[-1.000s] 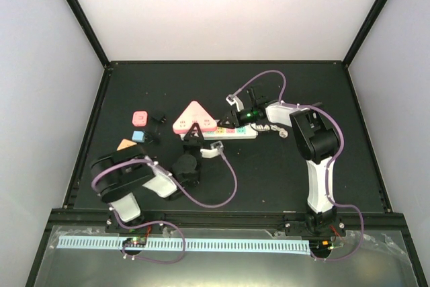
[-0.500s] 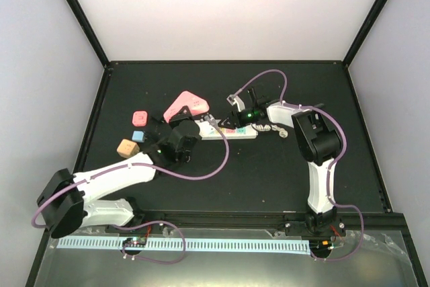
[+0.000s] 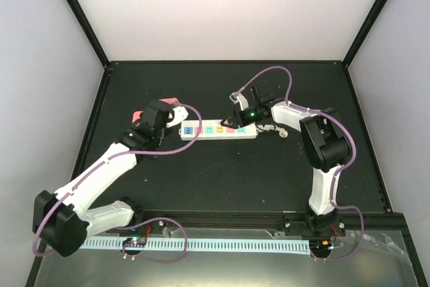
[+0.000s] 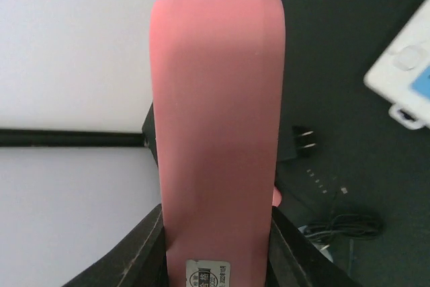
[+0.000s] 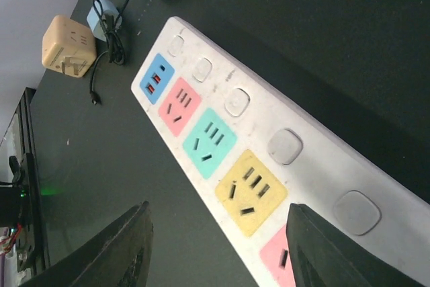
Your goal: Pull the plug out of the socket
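Left wrist view shows the left pincer (image 4: 216,250) clamped on the pink plug (image 4: 215,119), which is raised off the tabletop (image 3: 235,179) just beyond the blue-faced end of the socket (image 3: 218,130). The right pincer (image 5: 222,247) hangs over the socket's opposite end, jaws apart, gripping nothing. All the socket's outlets are bare.

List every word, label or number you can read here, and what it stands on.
No text is legible.
Sticker at the foot of the pink plug: print too small and blurred to read.
Socket: coloured outlet faces show only slots, no lettering seen.
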